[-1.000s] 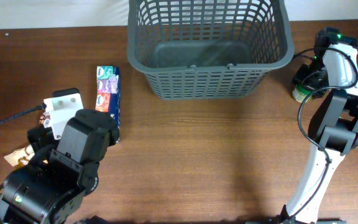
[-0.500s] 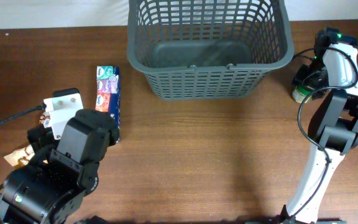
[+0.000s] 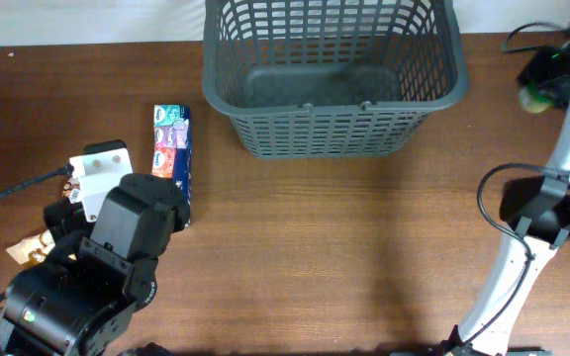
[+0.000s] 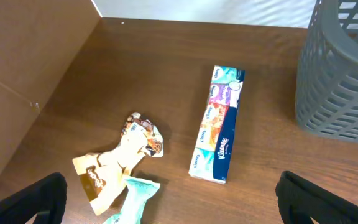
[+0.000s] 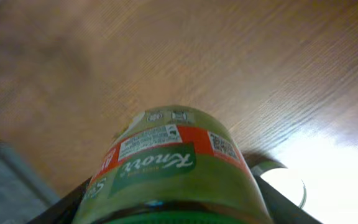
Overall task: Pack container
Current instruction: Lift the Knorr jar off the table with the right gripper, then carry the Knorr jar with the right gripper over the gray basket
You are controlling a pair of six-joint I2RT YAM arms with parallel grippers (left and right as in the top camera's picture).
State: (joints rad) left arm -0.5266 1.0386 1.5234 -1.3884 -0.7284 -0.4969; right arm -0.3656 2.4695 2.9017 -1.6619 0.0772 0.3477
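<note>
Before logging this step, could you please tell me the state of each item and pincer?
container, upright, empty.
Knorr jar, held in the air.
right pincer, shut on Knorr jar.
left pincer, open, holding nothing.
tissue pack, lying flat.
snack packets, lying crumpled.

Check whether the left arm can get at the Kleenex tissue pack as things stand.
Probably yes. The tissue pack lies flat on the table just ahead of the open left tool, with nothing on top of it. The wrappers and basket sit clear of it on either side.
</note>
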